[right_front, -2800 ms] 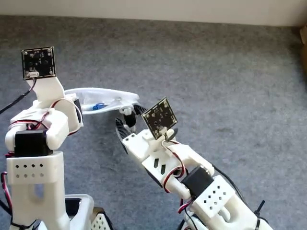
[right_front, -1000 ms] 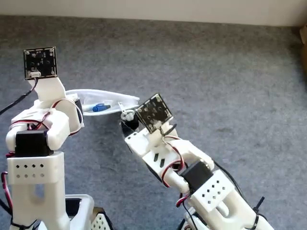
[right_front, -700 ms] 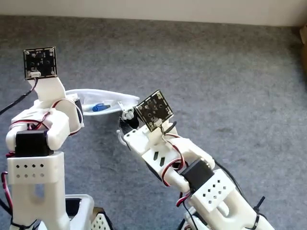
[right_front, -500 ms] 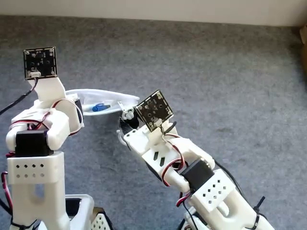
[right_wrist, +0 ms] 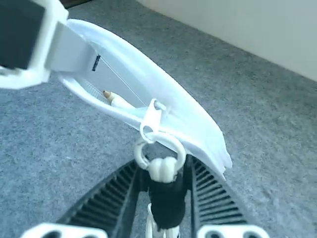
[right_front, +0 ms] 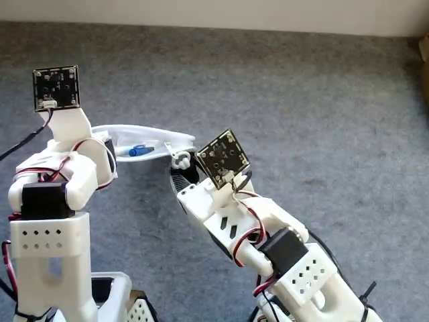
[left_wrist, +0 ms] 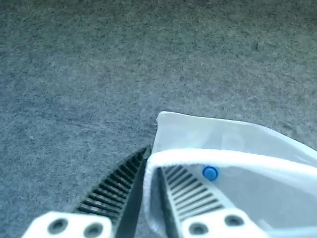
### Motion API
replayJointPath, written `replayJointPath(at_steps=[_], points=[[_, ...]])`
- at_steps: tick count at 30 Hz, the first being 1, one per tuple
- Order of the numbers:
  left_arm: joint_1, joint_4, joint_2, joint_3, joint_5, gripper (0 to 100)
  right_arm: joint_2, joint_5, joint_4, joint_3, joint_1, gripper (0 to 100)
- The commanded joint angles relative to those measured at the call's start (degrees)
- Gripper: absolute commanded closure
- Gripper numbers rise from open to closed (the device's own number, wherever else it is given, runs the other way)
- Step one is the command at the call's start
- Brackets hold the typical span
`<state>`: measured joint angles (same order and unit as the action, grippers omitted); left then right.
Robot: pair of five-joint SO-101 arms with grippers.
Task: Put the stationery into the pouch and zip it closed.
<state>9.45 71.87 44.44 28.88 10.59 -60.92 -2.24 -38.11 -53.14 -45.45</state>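
Note:
A translucent white pouch (right_front: 151, 137) is held above the grey carpet between both arms. My left gripper (left_wrist: 152, 162) is shut on the pouch (left_wrist: 233, 144) at one end, pinching its rim. A blue pen (right_front: 139, 150) lies inside, and its blue cap (left_wrist: 210, 173) shows through the wall. At the other end, my right gripper (right_wrist: 163, 171) is part open around the zipper pull's black cord with its white bead and ring (right_wrist: 159, 157). The zipper slider (right_wrist: 151, 118) sits near that end of the pouch (right_wrist: 148, 84). A pencil tip (right_wrist: 110, 96) shows in the unzipped mouth. My right gripper (right_front: 182, 172) is just below the pull (right_front: 179, 159).
Grey carpet (right_front: 322, 100) spreads all around, with a pale wall strip (right_front: 268, 13) along the far edge. The left arm's white base (right_front: 50, 255) stands at the near left, the right arm's body (right_front: 288, 261) at the near middle.
My right gripper, open beside the pouch's end 2.8 s ago, has partly closed around the zipper pull. In the last half second the right arm shifted slightly to the right. The left arm held still.

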Motion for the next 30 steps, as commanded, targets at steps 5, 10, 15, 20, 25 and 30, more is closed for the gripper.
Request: replayJointPath(at_steps=[5, 10, 15, 20, 25, 30], points=[[0.5, -0.8, -0.4, 0.5, -0.4, 99, -1.3, 0.6, -0.4, 2.7, -0.6, 88.8], [0.5, -0.8, -0.4, 0.5, -0.4, 99, -1.5, 0.1, -0.7, 2.7, -0.5, 99.7], [0.5, -0.8, -0.4, 0.5, -0.4, 99, -1.5, -2.0, -5.2, 2.9, -0.6, 99.2], [0.5, -0.8, -0.4, 0.2, -0.4, 99, -1.7, -3.0, -8.7, 2.9, -0.3, 99.2], [0.5, -0.8, -0.4, 0.2, -0.4, 99, -7.2, -2.6, -10.9, 2.8, -0.3, 99.0], [0.5, -0.8, -0.4, 0.1, -0.4, 99, -7.7, 0.8, -10.9, 2.7, -0.5, 88.1]])
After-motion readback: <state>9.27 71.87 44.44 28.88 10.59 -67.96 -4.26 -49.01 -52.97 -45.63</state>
